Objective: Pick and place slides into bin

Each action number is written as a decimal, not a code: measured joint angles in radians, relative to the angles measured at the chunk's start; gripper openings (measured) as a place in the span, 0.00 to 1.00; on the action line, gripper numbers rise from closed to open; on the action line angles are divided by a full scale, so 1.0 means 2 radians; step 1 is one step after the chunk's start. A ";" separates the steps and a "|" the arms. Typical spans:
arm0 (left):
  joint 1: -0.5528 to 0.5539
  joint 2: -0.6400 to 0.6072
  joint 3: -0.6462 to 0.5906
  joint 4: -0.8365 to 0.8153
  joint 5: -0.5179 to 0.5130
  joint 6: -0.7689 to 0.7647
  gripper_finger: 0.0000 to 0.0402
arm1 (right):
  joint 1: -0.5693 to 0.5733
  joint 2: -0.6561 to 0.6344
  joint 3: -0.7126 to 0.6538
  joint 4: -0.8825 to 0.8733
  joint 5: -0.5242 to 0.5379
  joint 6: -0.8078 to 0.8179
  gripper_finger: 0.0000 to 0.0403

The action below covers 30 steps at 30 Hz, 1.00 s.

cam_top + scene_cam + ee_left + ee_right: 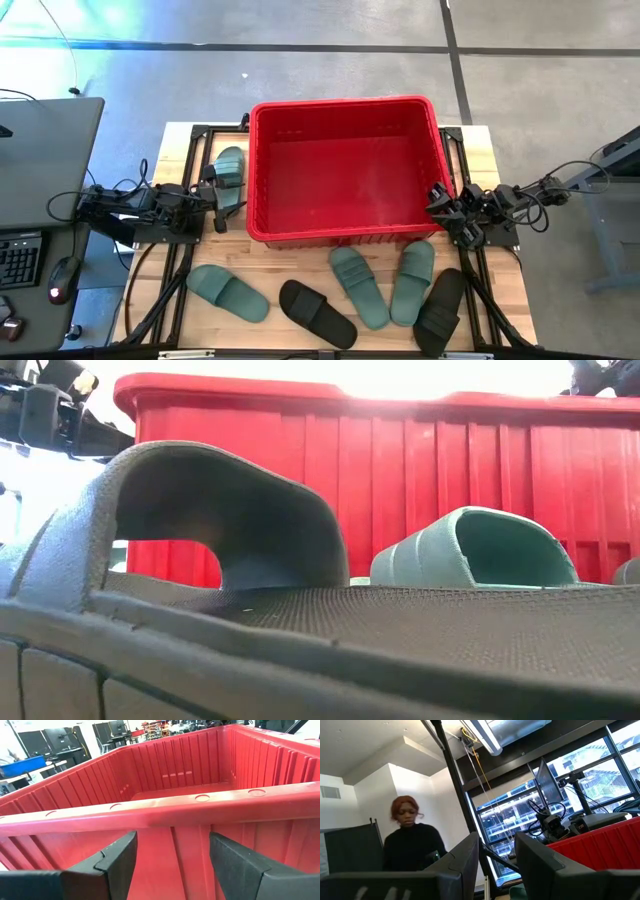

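The red bin (345,170) stands at the table's middle and far side. One green slide (230,170) lies flat beside the bin's left wall. Three green slides (228,292) (358,286) (413,282) and two black slides (317,313) (440,310) lie flat along the near edge. My left gripper (215,197) is open and empty by the bin's left near corner, facing the bin's wall (172,850). My right gripper (440,205) is open and empty at the bin's right near corner, pointing up into the room (497,855).
A person (410,845) shows in the room beyond the table in the right wrist view. A desk with a keyboard and mouse (40,260) stands left of the table. In the low view one slide (220,560) fills the foreground and hides much of the table.
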 joint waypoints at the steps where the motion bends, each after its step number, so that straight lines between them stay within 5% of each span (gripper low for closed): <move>1: 0.000 0.000 0.000 0.000 0.000 0.000 0.57 | 0.000 0.000 0.000 0.000 0.000 0.000 0.29; 15: 0.000 0.000 0.000 0.029 -0.025 -0.020 0.57 | 0.000 0.000 0.000 0.000 0.000 0.000 0.29; 21: 0.000 0.002 0.000 0.159 -0.093 -0.011 0.57 | 0.000 0.000 0.000 0.000 0.000 0.000 0.29; 24: 0.000 0.012 0.013 0.214 -0.115 0.072 0.57 | 0.000 0.000 0.000 0.000 0.000 0.000 0.29; 30: 0.000 0.100 0.137 0.189 -0.117 0.241 0.57 | 0.000 0.000 0.000 0.000 0.008 0.000 0.29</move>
